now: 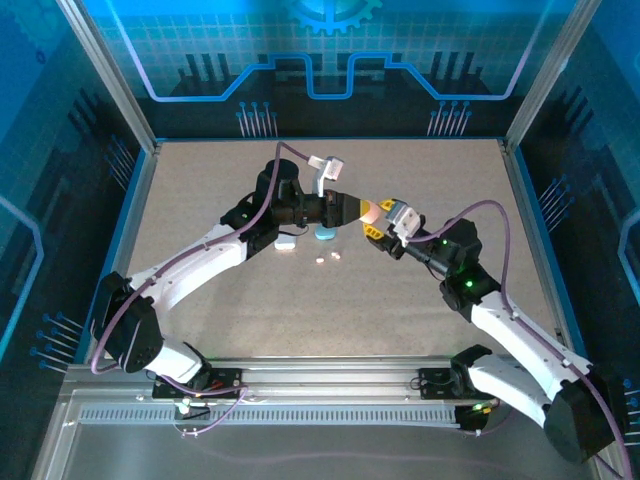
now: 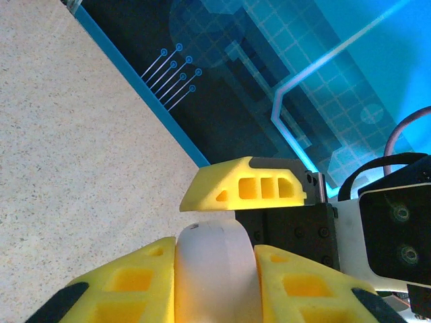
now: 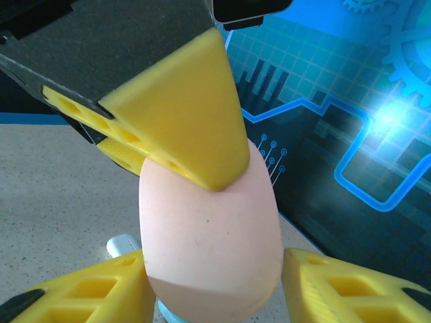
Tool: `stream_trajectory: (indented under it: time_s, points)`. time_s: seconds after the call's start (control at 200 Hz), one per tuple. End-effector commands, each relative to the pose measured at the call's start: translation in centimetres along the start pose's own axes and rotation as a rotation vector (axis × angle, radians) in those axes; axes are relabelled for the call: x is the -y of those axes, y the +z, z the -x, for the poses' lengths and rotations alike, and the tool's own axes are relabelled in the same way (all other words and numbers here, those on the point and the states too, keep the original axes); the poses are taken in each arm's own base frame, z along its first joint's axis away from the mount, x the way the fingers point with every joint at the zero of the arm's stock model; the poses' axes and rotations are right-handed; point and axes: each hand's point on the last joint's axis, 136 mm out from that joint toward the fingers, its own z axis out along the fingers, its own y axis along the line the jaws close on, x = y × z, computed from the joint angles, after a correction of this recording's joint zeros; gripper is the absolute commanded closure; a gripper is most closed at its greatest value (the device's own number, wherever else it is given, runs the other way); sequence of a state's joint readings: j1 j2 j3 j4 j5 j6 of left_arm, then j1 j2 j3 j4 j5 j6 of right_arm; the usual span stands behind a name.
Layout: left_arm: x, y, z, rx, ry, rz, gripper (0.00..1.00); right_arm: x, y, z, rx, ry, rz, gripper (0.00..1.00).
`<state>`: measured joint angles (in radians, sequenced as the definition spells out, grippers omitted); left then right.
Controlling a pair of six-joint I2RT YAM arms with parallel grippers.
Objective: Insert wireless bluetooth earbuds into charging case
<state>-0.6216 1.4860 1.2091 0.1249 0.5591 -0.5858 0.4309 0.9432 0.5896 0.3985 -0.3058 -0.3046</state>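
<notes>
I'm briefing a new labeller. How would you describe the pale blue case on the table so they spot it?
On the speckled table, look at the middle, beside the left arm's wrist. Two pebble-shaped cases lie there: the pale blue case, right of the white case, is the only blue one.

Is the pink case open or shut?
Shut, it seems: the pink case is one smooth rounded pebble, with no lid raised or gap showing.

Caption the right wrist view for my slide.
Pink case between the right gripper's fingers, left gripper's fingers clamping its top.
</notes>
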Motion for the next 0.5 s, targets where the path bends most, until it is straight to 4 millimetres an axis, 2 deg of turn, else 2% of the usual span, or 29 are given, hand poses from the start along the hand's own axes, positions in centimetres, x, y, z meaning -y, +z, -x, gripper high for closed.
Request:
stream_trajectory:
  time_s: [0.0,0.29,0.385,0.495]
  points:
    - [1.17,-0.06,0.49,-0.008,0.013,-0.046,0.82,1.34,-0.07,3.30,0.098,-0.048,-0.031,0.51]
    - [1.01,-0.04,0.45,-0.010,0.014,-0.034,0.82,1.41,-0.55,3.40,0.101,-0.052,-0.046,0.47]
    - [0.90,0.00,0.43,-0.012,0.011,-0.033,0.82,1.39,-0.59,3.36,0.096,-0.054,-0.045,0.48]
    - [0.78,0.01,0.36,-0.013,0.008,-0.028,0.82,1.14,-0.58,3.28,0.095,-0.048,-0.032,0.54]
